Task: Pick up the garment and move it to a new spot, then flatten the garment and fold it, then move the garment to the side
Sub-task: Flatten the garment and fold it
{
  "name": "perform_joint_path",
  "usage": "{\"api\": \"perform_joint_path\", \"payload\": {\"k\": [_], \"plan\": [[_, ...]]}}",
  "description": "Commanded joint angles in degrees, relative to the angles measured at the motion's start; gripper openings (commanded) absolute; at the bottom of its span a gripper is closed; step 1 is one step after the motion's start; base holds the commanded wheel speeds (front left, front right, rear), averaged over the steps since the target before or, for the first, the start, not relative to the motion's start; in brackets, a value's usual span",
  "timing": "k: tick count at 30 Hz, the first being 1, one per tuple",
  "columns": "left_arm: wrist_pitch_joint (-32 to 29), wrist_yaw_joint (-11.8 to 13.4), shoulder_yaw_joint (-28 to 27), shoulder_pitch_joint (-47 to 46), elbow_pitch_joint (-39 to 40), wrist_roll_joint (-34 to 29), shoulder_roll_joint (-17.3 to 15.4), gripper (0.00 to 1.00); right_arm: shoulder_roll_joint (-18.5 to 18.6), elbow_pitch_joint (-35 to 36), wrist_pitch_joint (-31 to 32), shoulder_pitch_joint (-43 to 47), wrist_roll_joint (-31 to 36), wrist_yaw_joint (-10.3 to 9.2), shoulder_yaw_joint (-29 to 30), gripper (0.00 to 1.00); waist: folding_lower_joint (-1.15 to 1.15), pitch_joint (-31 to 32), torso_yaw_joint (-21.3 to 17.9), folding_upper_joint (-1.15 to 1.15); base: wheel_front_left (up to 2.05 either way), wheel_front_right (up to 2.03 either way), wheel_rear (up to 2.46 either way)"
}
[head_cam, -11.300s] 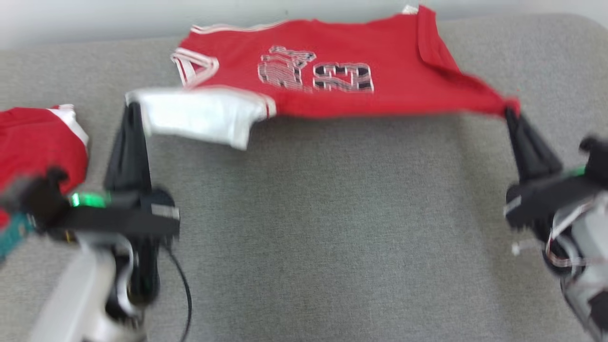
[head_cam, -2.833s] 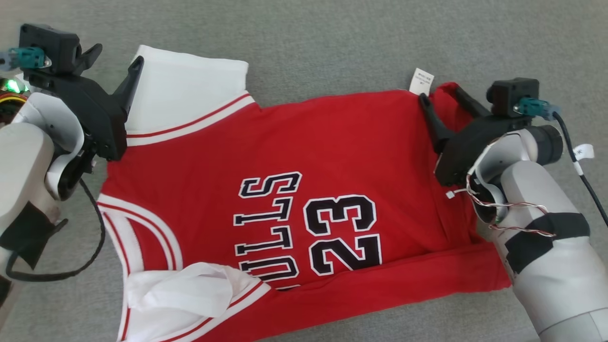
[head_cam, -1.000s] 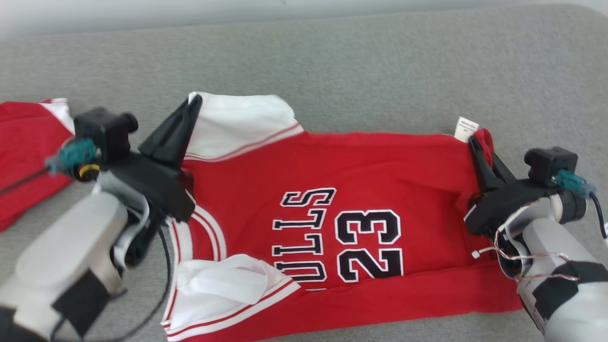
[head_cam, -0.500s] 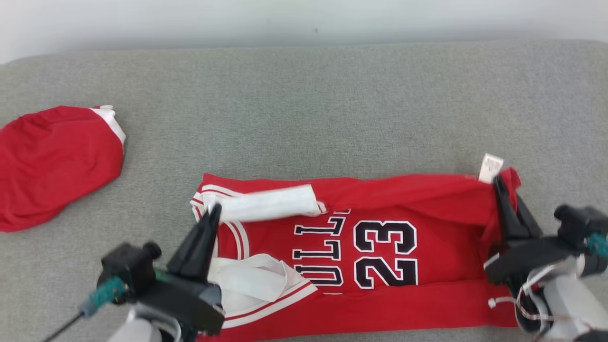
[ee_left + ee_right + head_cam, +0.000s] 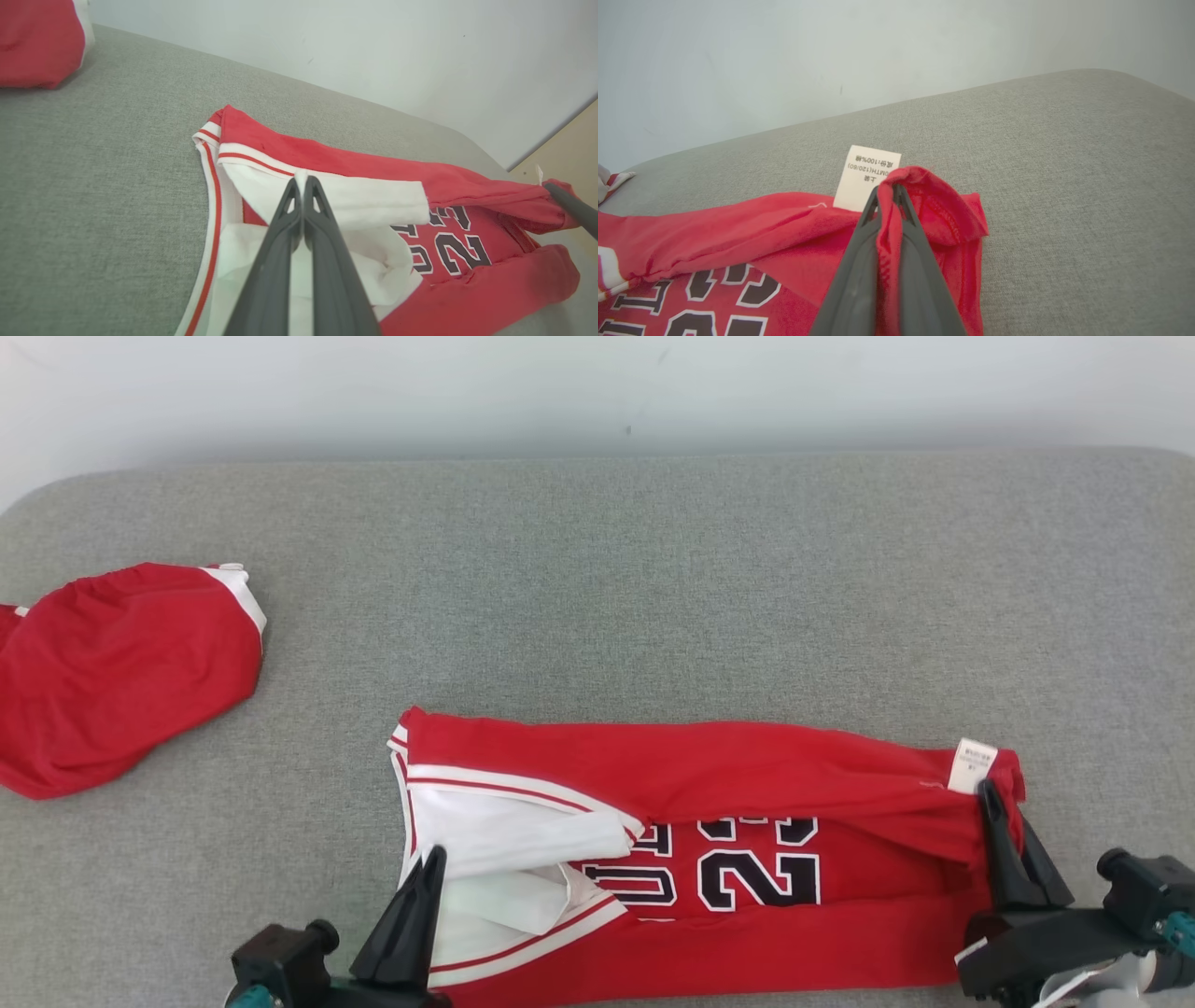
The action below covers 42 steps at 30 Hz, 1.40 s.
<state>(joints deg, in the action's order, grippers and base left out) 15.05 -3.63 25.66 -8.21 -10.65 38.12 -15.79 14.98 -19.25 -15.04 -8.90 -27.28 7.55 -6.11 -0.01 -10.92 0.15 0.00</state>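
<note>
At the near edge of the grey pad, my left fingers and right fingers pinch the red jersey ends tight, so I should lay both down together, smoothly.

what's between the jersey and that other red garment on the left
Bare grey cushion lies between the jersey and the other red garment, seen in the head view.
</note>
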Motion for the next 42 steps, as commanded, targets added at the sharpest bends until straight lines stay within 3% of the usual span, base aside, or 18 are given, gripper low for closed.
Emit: {"api": "perform_joint_path", "payload": {"k": [1,2,3,4,13,21,27,34,35,36,37,42], "plan": [[0.17,-0.42,-0.74,1.15,-0.79,-0.81,0.63,0.0,-0.29,-0.16,-0.14,1.07,0.5,-0.14,0.28,0.09,0.01,0.26,0.09,0.0,0.0,0.0,0.0],[0.17,-0.54,-1.16,1.47,-1.42,-1.58,0.99,0.0,-0.39,-0.04,-0.14,1.35,0.61,-0.14,0.41,0.47,0.01,0.36,0.14,0.0,0.0,0.0,0.0],[0.17,-0.64,-1.7,1.66,-1.92,-2.3,1.36,0.5,-0.45,0.01,-0.14,1.69,0.82,-0.14,0.58,1.0,0.01,0.44,0.18,0.0,0.0,0.0,0.0],[0.17,-0.82,-3.03,2.35,-2.78,-3.16,2.38,1.0,-0.62,-0.02,-0.14,2.33,0.93,-0.14,0.98,1.0,0.01,0.63,0.16,0.0,0.0,0.0,0.0],[0.18,-1.09,-14.61,5.61,-0.39,-9.78,6.42,1.0,-0.27,3.09,-0.11,5.19,1.13,-0.14,4.46,1.0,0.01,1.52,0.01,0.0,0.0,0.0,0.0],[0.18,0.25,-26.4,7.62,4.91,-21.67,9.37,1.0,0.44,-5.15,1.97,2.14,0.7,-0.14,4.14,1.0,0.01,2.47,0.41,0.0,0.0,0.0,0.0],[0.18,-0.12,-29.95,8.2,4.57,-27.74,10.94,1.0,0.04,-13.2,4.38,-0.65,-0.36,-0.14,2.61,1.0,0.01,2.89,1.49,0.0,0.0,0.0,0.0],[0.18,-1.03,-31.19,8.69,4.25,-30.32,11.9,1.0,-0.6,-19.1,5.68,-1.2,-2.37,-0.14,0.04,1.0,0.01,3.32,2.46,0.0,0.0,0.0,0.0],[0.18,-1.23,-31.26,8.82,4.24,-30.8,12.02,1.0,-0.8,-19.76,5.92,-1.0,-2.97,-0.14,-0.53,0.68,0.01,3.37,2.53,0.0,0.0,0.0,0.0],[0.18,-1.34,-31.3,9.02,4.23,-30.96,12.14,1.0,-0.87,-20.24,5.95,-0.92,-3.35,-0.14,-1.08,0.16,0.01,3.41,2.57,0.0,0.0,0.0,0.0],[0.18,-1.38,-31.31,9.19,4.2,-31.08,12.25,1.0,-0.84,-20.49,5.73,-0.93,-3.69,-0.14,-1.66,0.0,0.01,3.45,2.58,0.0,0.0,0.0,0.0],[0.18,-1.79,-31.74,9.29,4.61,-32.39,12.54,1.0,0.57,-21.04,3.9,-2.3,-5.18,-0.16,-2.79,0.0,0.01,4.01,2.36,0.0,0.0,0.0,0.0]]}}
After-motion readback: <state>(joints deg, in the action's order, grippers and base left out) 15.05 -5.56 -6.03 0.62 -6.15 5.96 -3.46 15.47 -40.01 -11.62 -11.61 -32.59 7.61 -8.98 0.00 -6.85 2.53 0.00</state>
